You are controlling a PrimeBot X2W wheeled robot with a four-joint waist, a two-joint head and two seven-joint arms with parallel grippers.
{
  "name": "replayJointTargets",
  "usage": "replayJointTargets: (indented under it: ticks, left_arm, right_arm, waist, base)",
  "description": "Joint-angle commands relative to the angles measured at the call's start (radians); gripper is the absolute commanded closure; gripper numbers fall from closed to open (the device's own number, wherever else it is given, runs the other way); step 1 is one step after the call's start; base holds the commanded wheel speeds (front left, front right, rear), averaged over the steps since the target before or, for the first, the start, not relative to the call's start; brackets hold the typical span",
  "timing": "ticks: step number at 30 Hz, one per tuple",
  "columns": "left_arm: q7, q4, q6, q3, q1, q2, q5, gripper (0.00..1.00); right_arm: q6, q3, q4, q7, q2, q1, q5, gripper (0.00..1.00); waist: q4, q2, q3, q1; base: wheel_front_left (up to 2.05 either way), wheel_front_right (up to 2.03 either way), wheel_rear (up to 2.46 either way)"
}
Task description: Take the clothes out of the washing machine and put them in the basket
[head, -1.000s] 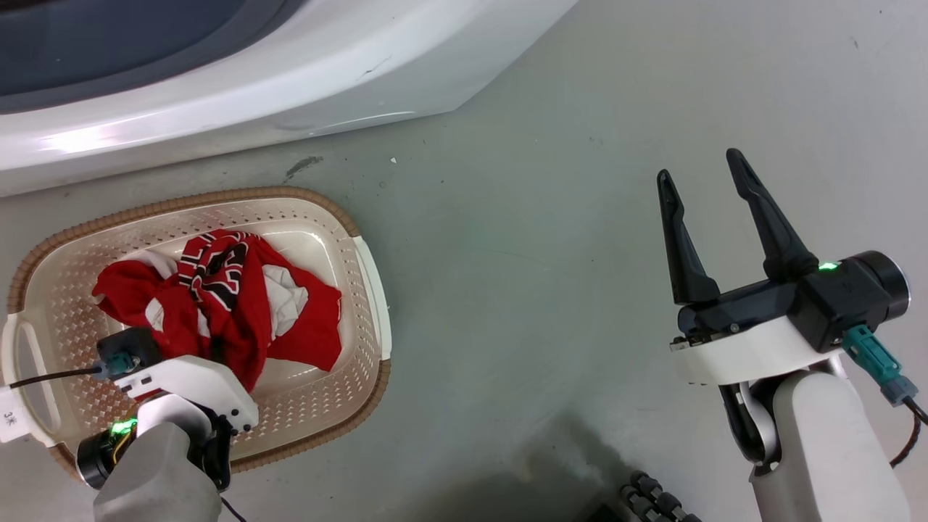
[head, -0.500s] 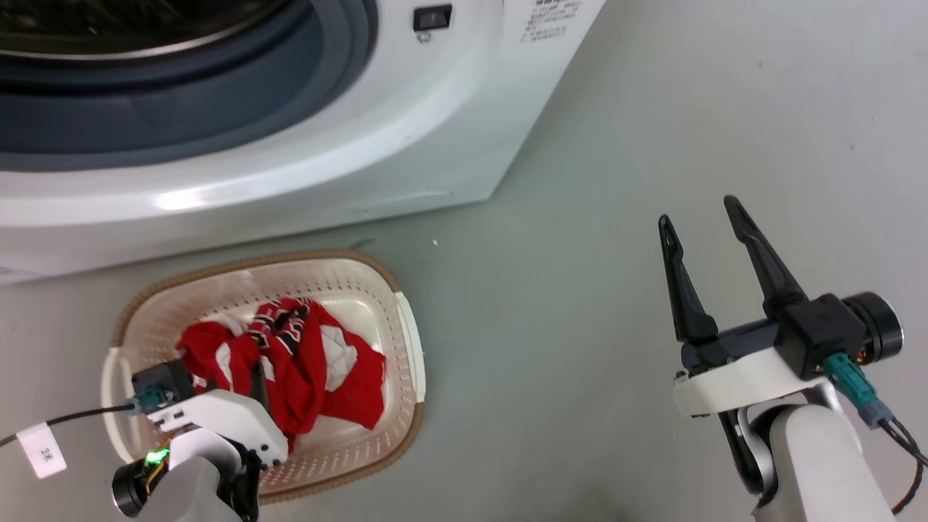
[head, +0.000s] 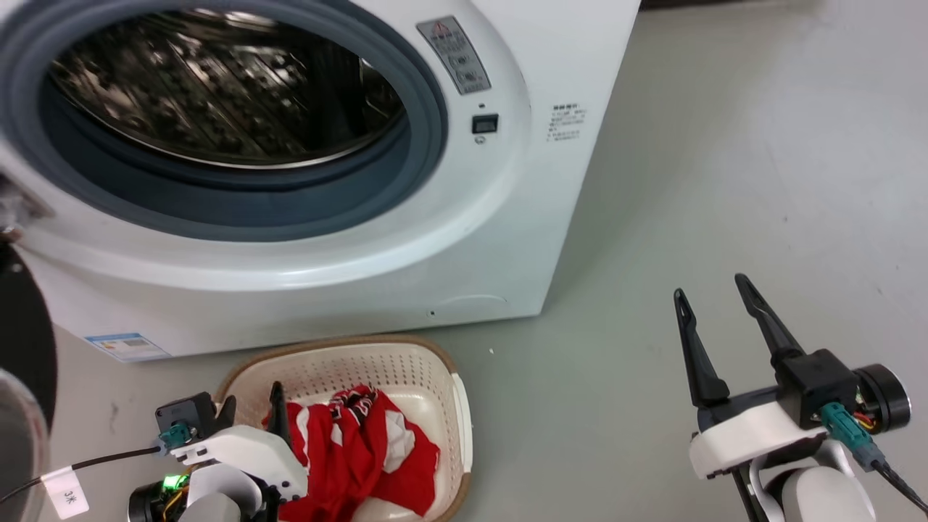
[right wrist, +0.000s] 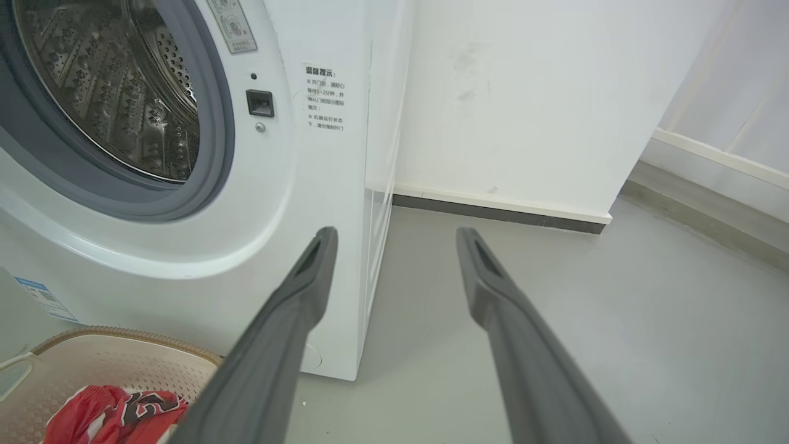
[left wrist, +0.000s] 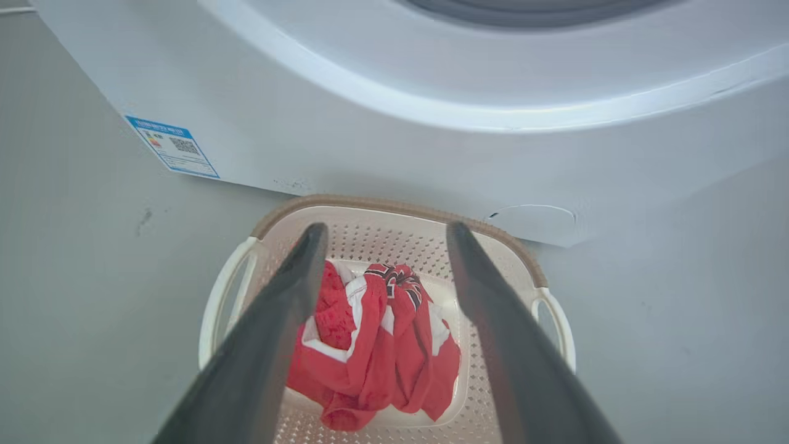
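Left gripper wide open, nothing between its fingers; it hangs over the basket, tips toward 12 o'clock in its wrist view; right gripper also spread and empty, over bare floor at 4 o'clock in the head view, well apart from everything; clothes lie inside the basket under the left fingers, contact cannot tell; basket on floor just in front of washing machine, at 6 o'clock from the porthole; drum looks empty where seen; judgement: release done, task near complete; to finish well, lift left arm straight up with fingers apart so no fold snags; garment: bright red, white panels, black-and-white lettering band, crumpled heap, all within rim.
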Motion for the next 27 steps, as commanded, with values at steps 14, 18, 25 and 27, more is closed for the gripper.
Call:
replayJointTargets:
  ticks: [14,18,25,27]
  left_arm:
    - [-0.003,-0.508,-0.009,0.027,0.121,-0.030,0.198,0.00]
    - [-0.003,-0.622,-0.005,0.020,0.157,-0.034,0.239,0.00]
    - [-0.003,-0.731,0.005,0.011,0.249,-0.023,0.278,0.00]
    - [-0.003,-0.745,0.008,0.008,0.276,-0.020,0.283,0.00]
  right_arm:
    - [-0.001,-0.022,-0.063,0.060,0.001,0.101,-0.026,0.00]
    - [-0.001,-0.022,-0.074,0.067,0.001,0.123,-0.025,0.00]
    - [-0.001,-0.019,-0.085,0.075,0.001,0.153,-0.020,0.00]
    - [-0.001,-0.021,-0.088,0.076,0.001,0.163,-0.018,0.00]
  waist:
    - [0.083,0.0000,-0.173,0.0001]
    - [0.088,0.0000,-0.197,0.0001]
    - [0.090,0.0000,-0.229,0.0001]
    - [0.093,0.0000,-0.235,0.0001]
  base:
    - [0.00,0.00,0.00]
    - [0.00,0.00,0.00]
    - [0.00,0.00,0.00]
    - [0.00,0.00,0.00]
